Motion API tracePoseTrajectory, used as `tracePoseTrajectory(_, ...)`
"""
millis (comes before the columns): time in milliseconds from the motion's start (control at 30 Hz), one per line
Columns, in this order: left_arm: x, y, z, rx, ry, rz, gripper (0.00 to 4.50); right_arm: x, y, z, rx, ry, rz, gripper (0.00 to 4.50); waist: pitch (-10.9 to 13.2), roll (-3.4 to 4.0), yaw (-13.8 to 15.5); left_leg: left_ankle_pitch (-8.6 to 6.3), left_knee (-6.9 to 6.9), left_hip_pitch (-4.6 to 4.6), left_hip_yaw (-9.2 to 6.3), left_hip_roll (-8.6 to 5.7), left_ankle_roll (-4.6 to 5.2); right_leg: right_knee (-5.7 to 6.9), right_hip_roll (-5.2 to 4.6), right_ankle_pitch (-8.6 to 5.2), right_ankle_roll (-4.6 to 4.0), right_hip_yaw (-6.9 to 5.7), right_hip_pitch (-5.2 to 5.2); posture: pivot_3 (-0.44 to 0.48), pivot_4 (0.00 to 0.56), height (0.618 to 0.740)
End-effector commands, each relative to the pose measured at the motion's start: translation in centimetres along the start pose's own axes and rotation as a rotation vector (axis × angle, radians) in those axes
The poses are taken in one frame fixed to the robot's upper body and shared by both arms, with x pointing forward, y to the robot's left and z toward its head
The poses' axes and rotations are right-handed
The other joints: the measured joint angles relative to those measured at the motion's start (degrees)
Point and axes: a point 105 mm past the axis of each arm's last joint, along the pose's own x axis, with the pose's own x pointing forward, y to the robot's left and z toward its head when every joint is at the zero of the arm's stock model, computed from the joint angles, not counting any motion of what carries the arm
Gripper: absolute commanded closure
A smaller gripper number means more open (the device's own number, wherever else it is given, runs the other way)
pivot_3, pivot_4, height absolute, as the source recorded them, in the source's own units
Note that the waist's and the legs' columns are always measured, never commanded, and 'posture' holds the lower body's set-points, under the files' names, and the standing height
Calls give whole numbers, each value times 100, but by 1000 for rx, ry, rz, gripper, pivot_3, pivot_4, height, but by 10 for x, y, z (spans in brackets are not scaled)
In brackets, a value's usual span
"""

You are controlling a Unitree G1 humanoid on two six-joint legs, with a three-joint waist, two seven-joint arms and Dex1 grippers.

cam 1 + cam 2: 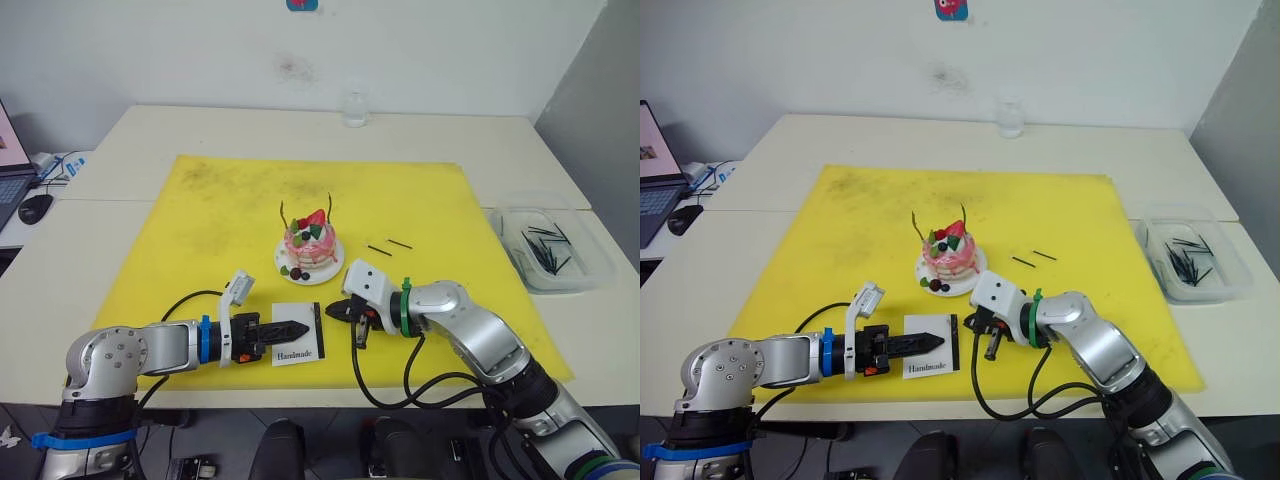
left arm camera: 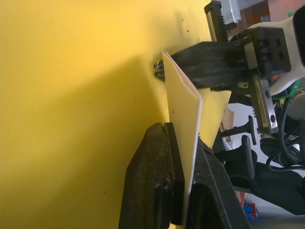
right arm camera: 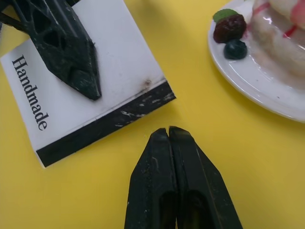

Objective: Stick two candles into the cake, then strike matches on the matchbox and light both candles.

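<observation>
The cake [image 1: 309,243] sits on its white plate [image 1: 336,267] in the middle of the yellow mat, with two thin candles standing in it, one at its left [image 1: 283,213] and one at its right [image 1: 329,207]. No flame shows on either. Near the mat's front edge, my left gripper [image 1: 302,328] is shut on the white matchbox [image 1: 298,343]. Its black strip [image 3: 105,126] faces my right gripper [image 3: 168,131]. That gripper is shut just off the strip, and no match shows between its fingers. Two loose matches [image 1: 389,245] lie right of the cake.
A clear tub [image 1: 590,262] holding several matches stands off the mat at the right. A small glass [image 1: 354,108] is at the table's far edge. A laptop and mouse [image 1: 35,207] are at the far left. Black cables loop at the table's front edge.
</observation>
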Motion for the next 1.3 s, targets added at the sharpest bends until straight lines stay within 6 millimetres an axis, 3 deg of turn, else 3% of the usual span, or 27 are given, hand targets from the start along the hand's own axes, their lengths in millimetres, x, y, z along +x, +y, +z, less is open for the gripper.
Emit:
tracePoseTrajectory(33,-3,-15,1,33,15,-55,4483,-15,-8,22,-38,-62,-32,4500,0,0,0,0,-1,0,0,0,0,0,0,0,0,0,-1,0,150,740)
tracePoseTrajectory(267,7,-14,0,27,42,-60,4483,-29,-17,17,-21,-43,-74,4500,0,0,2,0,-1,-2,1,-1,0,-1,1,0,0,-1,-1,0,150,740)
tracePoseTrajectory(533,10,-4,3,0,53,-31,4483,-20,3,5,10,-12,-29,4500,0,0,3,0,-2,-2,1,-1,0,-1,3,0,0,-2,-1,0,150,740)
tracePoseTrajectory(767,8,1,6,0,47,-16,2506,-9,13,-3,-9,28,18,4500,0,0,0,0,0,-2,1,-1,0,0,5,0,0,-4,-1,0,150,740)
tracePoseTrajectory(1300,7,3,6,-16,32,-12,2506,0,31,-3,-7,11,108,4500,0,0,0,0,-1,-1,-1,2,0,0,6,0,0,-6,-1,0,150,740)
